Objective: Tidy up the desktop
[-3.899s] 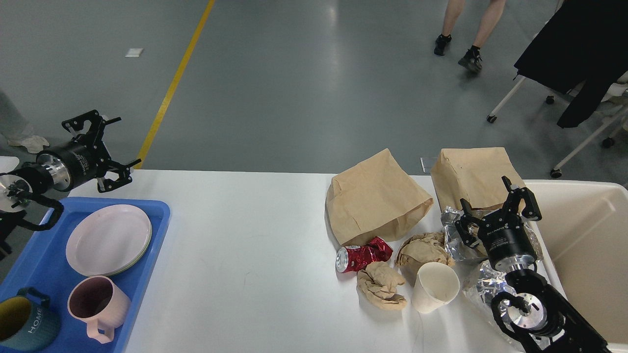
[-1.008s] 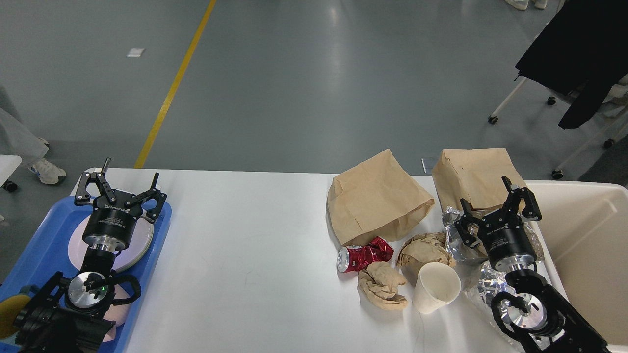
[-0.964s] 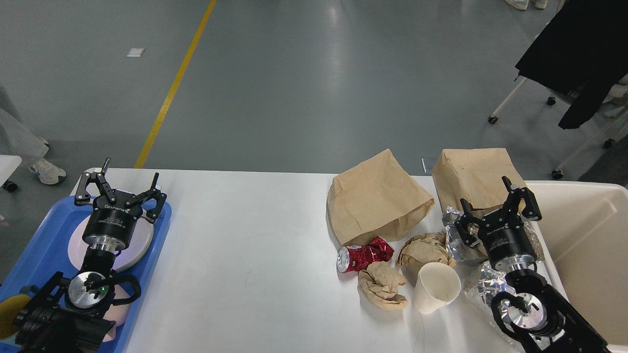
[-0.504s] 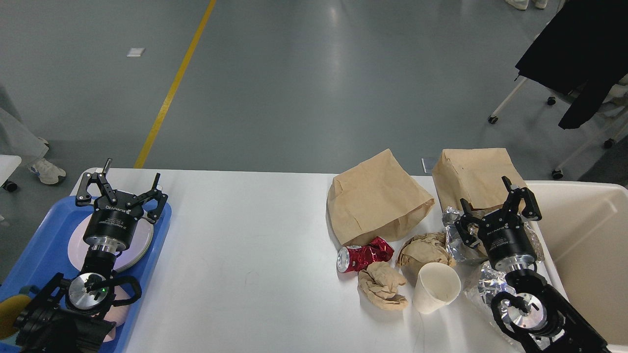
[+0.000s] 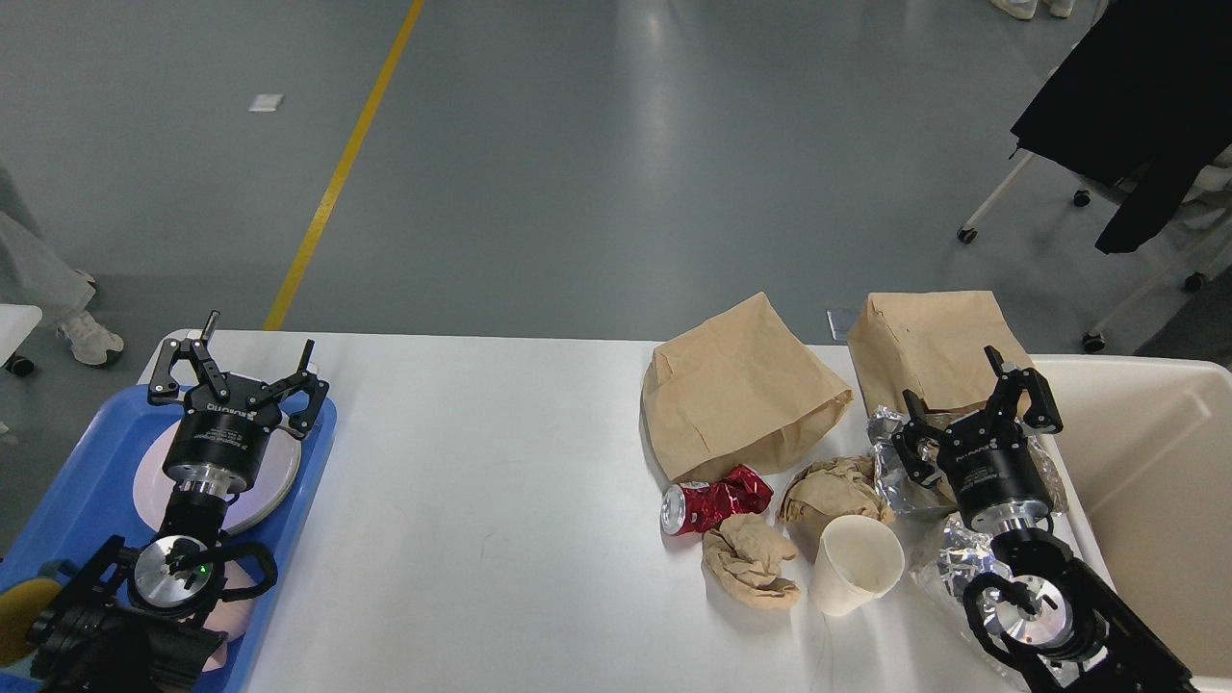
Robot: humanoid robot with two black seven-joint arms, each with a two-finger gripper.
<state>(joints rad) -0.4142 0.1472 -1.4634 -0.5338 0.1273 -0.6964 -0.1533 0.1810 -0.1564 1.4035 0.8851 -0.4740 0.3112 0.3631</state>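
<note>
The white desktop (image 5: pixel 481 462) carries litter on its right half: two brown paper bags (image 5: pixel 736 390) (image 5: pixel 924 346), a crushed red can (image 5: pixel 712 500), two crumpled brown paper balls (image 5: pixel 751 563) (image 5: pixel 828 486), a white paper cup (image 5: pixel 855 563) standing upright, and crumpled foil (image 5: pixel 890 462). My right gripper (image 5: pixel 974 404) is open and empty above the foil, in front of the right bag. My left gripper (image 5: pixel 236 371) is open and empty above the far edge of the blue tray (image 5: pixel 96 462).
The blue tray holds a pink plate (image 5: pixel 265 476), partly hidden by my left arm. A cream-white bin (image 5: pixel 1155 462) stands at the right end of the table. A chair with a black garment (image 5: pixel 1136 96) stands on the floor behind.
Since 3.9 s ago my left arm has swung in from the far left to over the blue tray. In the last second nothing has visibly moved. The right arm has not moved.
</note>
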